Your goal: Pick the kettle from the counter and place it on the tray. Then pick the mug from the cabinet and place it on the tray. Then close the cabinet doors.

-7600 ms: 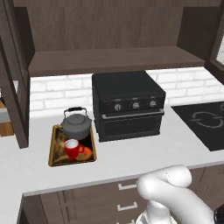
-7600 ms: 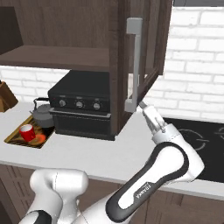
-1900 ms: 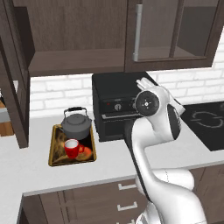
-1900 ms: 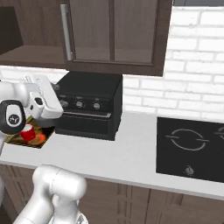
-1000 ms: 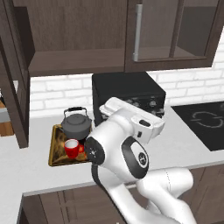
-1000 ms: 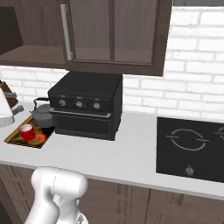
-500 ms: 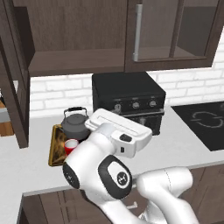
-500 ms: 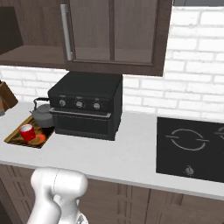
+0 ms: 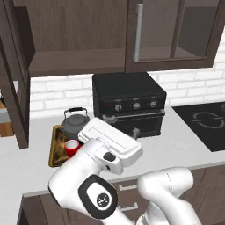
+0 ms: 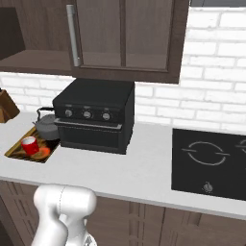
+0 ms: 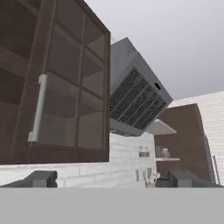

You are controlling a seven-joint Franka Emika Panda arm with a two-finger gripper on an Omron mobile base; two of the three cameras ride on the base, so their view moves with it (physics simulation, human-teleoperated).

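Note:
The dark grey kettle [image 9: 75, 123] [image 10: 46, 124] and the red mug [image 9: 71, 147] [image 10: 30, 144] both sit on the gold-rimmed tray [image 9: 56, 139] [image 10: 17, 150], at the left of the counter [image 9: 26, 172] [image 10: 144, 169]. The cabinet [image 9: 74, 39] [image 10: 29, 48] has its right door [image 9: 173, 30] [image 10: 125, 33] [image 11: 65, 87] shut. Its left door [image 9: 11, 79] stands swung out. My arm fills the foreground of the left base view. In the hand view my gripper [image 11: 113, 178] is open and holds nothing. It looks up at the shut door's grey bar handle [image 11: 38, 109].
A black toaster oven [image 9: 128, 105] [image 10: 96, 116] stands right of the tray. A black cooktop [image 9: 206, 124] [image 10: 211, 161] lies at the counter's right. A grey range hood [image 11: 135, 100] hangs beside the cabinet. A knife block [image 10: 6, 111] stands left of the tray.
The right cabinet door, open several seconds ago, is now shut. My arm has swung left and down in front of the left base camera; the gripper has stayed open.

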